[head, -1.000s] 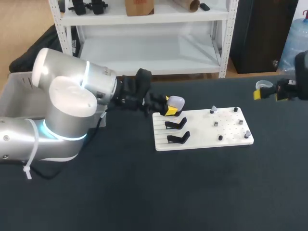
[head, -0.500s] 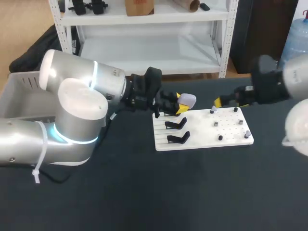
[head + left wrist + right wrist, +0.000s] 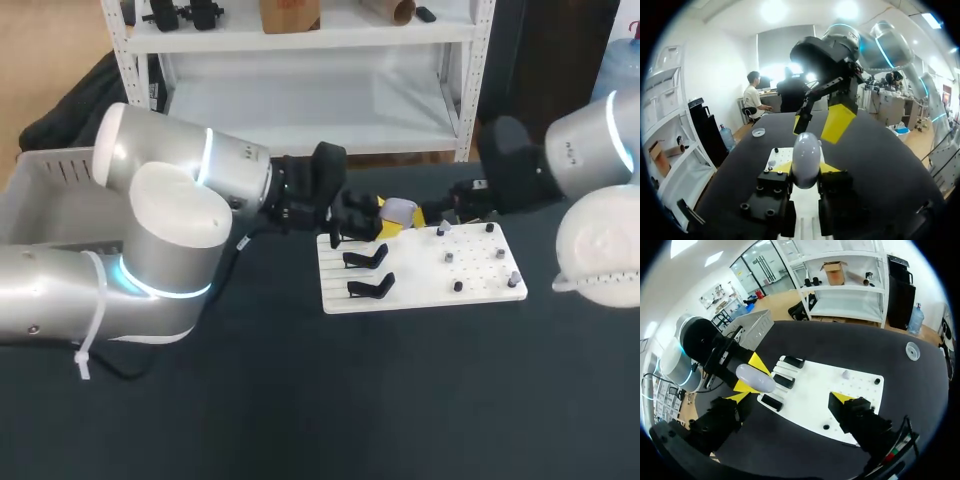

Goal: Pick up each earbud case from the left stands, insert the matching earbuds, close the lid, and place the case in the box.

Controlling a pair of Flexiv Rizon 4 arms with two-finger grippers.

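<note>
Pale lavender-white and smooth, the earbud case (image 3: 401, 210) is a rounded, egg-like pod in the head view. It is held off the dark tabletop (image 3: 300, 400), above the far left corner of the white board (image 3: 420, 268). The left tool (image 3: 388, 223) is clenched on it, a yellow tip on either side. The case's long axis runs on from the left arm, its free end towards the right tool (image 3: 430, 213), which is close by over the board's far edge. Two black stands (image 3: 366, 258) sit on the board just beside the case, and a grey box (image 3: 45, 195) stands well apart at the tabletop's left.

From the left wrist, the earbud case (image 3: 806, 156) stands lengthwise between the fingers of the left tool (image 3: 806, 168), both yellow tips against its sides. Its rounded end points straight ahead at the right tool (image 3: 820, 122), whose two yellow tips hang apart with nothing between them.

From the right wrist, the right tool (image 3: 790, 399) is released, with its fingers spread wide over the board (image 3: 850, 395). Ahead of it, the earbud case (image 3: 756, 378) looks greyish-lilac with a soft sheen. The left tool (image 3: 750, 375) grips it from two sides, with its long axis leading out from that tool over the row of stands (image 3: 784, 381).
</note>
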